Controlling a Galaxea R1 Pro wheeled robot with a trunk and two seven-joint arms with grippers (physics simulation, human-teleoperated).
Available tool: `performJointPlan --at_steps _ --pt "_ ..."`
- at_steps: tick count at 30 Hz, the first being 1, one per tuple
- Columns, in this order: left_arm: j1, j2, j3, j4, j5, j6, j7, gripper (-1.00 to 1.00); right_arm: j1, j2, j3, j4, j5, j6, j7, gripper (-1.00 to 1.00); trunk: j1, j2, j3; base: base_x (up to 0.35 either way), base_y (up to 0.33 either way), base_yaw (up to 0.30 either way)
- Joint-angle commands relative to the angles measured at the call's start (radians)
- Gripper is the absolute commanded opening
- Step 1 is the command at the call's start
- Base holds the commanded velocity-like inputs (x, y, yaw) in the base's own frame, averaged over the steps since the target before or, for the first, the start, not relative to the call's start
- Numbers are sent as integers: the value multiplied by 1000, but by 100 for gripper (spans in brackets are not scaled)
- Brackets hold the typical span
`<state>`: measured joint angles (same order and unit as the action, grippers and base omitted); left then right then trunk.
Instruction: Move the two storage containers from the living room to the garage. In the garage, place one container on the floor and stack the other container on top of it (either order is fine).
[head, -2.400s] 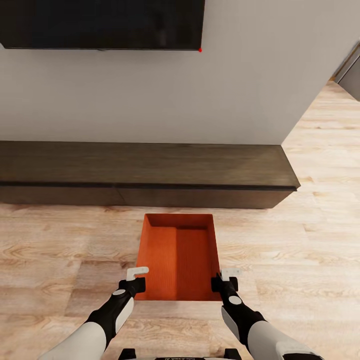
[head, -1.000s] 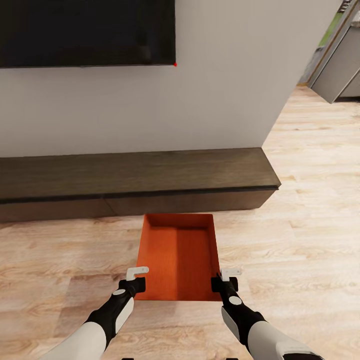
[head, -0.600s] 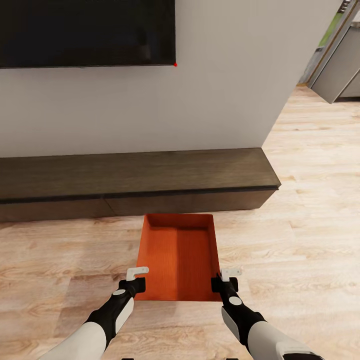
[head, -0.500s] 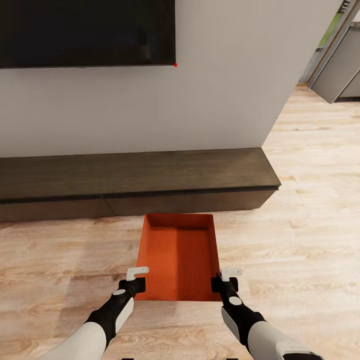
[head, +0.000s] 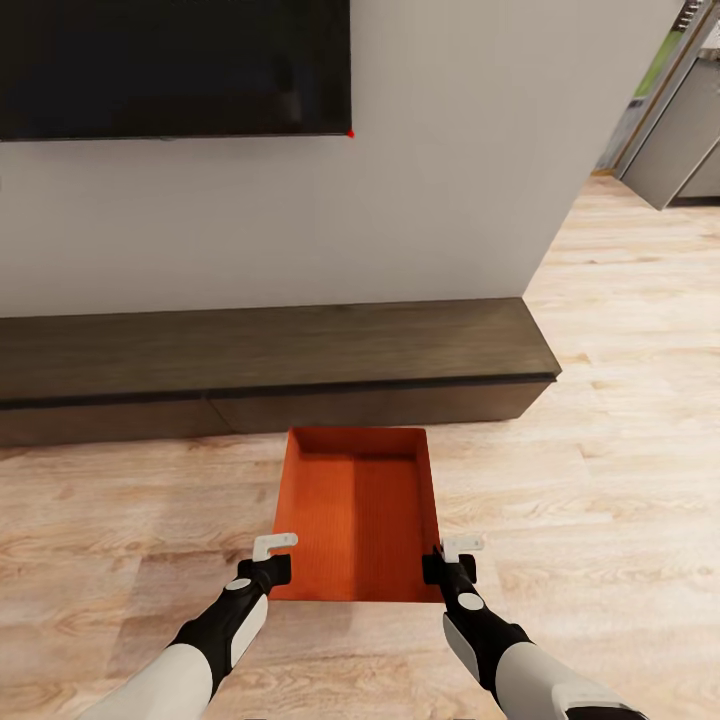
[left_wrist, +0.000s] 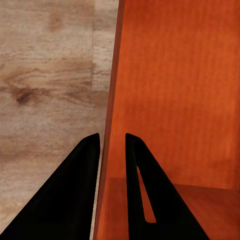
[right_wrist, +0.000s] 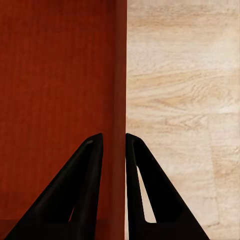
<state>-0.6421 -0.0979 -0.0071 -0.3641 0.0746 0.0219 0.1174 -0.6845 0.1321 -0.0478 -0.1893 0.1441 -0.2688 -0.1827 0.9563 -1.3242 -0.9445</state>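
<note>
The held container has stayed put in the head view since half a second ago; only the room behind has slipped down a touch, so the camera and the load have shifted together. At the bottom of the frame the left gripper (head: 264, 568) and right gripper (head: 449, 565) pinch the near corners of the storage container (head: 356, 510), one on each long side. Both wrist views show the jaws nearly closed on a thin orange-red wall, one finger (left_wrist: 141, 190) inside the bin and its partner outside over the light wood planks (head: 110, 520). Past the container's far end, at mid-frame, runs the long dark bench (head: 270, 360) against a pale wall (head: 450, 190), with the black TV (head: 170, 65) at upper left.
</note>
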Motion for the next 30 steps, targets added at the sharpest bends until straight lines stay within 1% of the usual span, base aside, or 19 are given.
performJointPlan --at_steps 1,21,30 --pt "1 0 4 2 1 3 15 -100 -1 12 -27 -6 23 -20 4 -100 0 0 1 0 0 0" --pt "1 0 4 2 1 2 15 -100 -1 12 -27 -5 23 -19 3 -100 0 0 33 0 0 0" --pt "1 0 4 2 1 3 15 -100 -1 11 -27 -5 23 -20 5 -100 0 0 39 0 0 0"
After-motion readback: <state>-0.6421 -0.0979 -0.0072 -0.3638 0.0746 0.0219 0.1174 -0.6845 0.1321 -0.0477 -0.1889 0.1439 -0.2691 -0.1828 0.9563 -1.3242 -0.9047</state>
